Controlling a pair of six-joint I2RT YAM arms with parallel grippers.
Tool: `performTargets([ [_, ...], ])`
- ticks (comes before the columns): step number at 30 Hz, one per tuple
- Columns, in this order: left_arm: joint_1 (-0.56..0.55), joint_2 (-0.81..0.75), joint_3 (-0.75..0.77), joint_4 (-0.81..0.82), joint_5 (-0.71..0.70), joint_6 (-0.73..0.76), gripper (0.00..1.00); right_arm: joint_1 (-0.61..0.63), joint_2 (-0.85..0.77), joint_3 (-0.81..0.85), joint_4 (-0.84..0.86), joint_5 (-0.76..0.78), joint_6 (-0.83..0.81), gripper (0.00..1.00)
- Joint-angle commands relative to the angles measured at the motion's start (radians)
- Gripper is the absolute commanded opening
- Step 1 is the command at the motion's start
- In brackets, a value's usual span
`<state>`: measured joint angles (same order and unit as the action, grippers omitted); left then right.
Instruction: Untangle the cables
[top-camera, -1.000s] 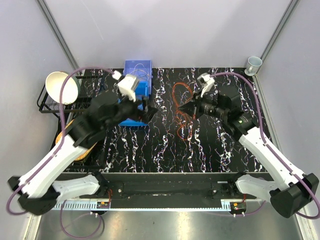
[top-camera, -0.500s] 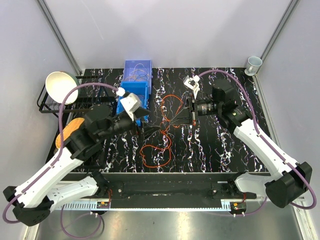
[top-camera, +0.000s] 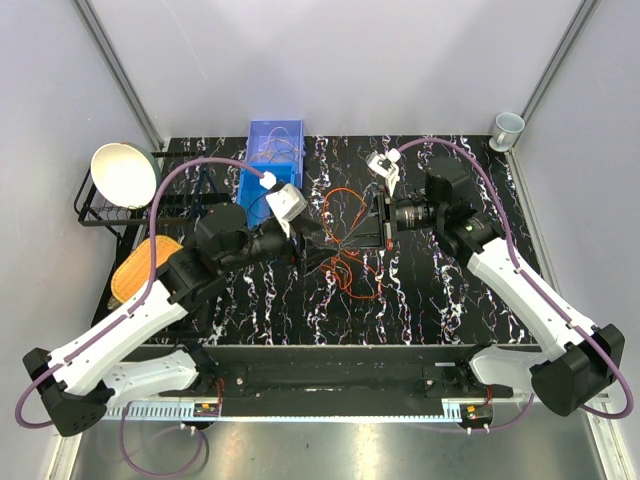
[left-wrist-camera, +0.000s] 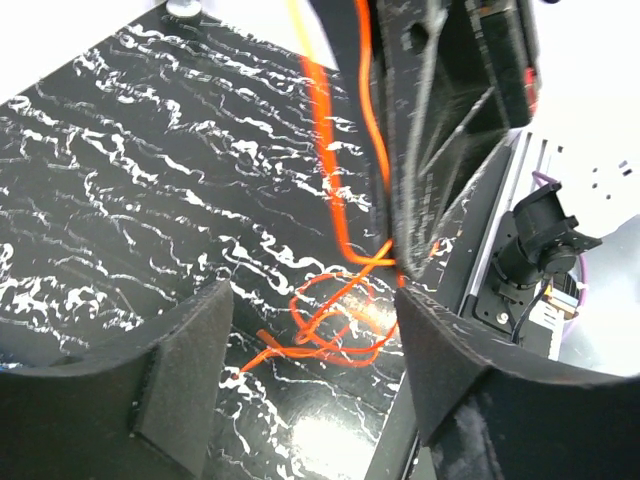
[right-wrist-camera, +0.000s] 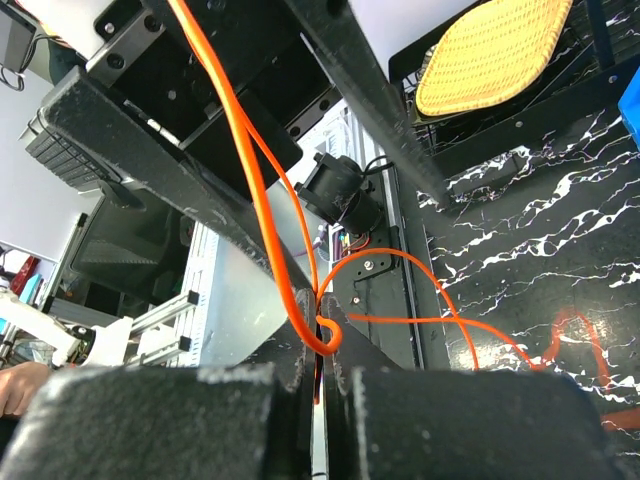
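The cables in view are thin orange wires (top-camera: 347, 268), hanging in loose loops over the black marbled table (top-camera: 440, 290). My right gripper (top-camera: 353, 237) is shut on an orange strand, which curls into a small hook at its fingertips (right-wrist-camera: 322, 345). My left gripper (top-camera: 318, 246) faces it from the left, open. In the left wrist view an orange strand (left-wrist-camera: 325, 150) drops from the right gripper's fingers (left-wrist-camera: 440, 150) down between my left gripper's (left-wrist-camera: 312, 296) wide-apart pads, touching neither. A knotted orange loop (left-wrist-camera: 330, 325) hangs over the table below.
A blue bin (top-camera: 272, 150) holding more thin wires stands at the back, left of centre. A white bowl (top-camera: 122, 174) sits on a black wire rack (top-camera: 90, 215) at the far left, with a woven plate (top-camera: 140, 266) below it. A cup (top-camera: 507, 128) stands at the back right corner.
My left gripper has swung from the blue bin rightward up to the right gripper, its jaws narrowing a little. The hanging orange loops were dragged left, then shifted back right beneath the two grippers.
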<state>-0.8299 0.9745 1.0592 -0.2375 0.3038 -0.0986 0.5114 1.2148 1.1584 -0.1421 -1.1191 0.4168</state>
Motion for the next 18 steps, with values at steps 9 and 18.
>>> performTargets([
  [9, -0.035, -0.048, -0.034, 0.086, 0.047, 0.016, 0.61, 0.003, -0.004, 0.049, 0.052, 0.024, 0.016, 0.00],
  [18, -0.061, -0.025, -0.028, 0.079, 0.014, 0.022, 0.52, 0.004, -0.004, 0.043, 0.079, 0.035, 0.042, 0.00],
])
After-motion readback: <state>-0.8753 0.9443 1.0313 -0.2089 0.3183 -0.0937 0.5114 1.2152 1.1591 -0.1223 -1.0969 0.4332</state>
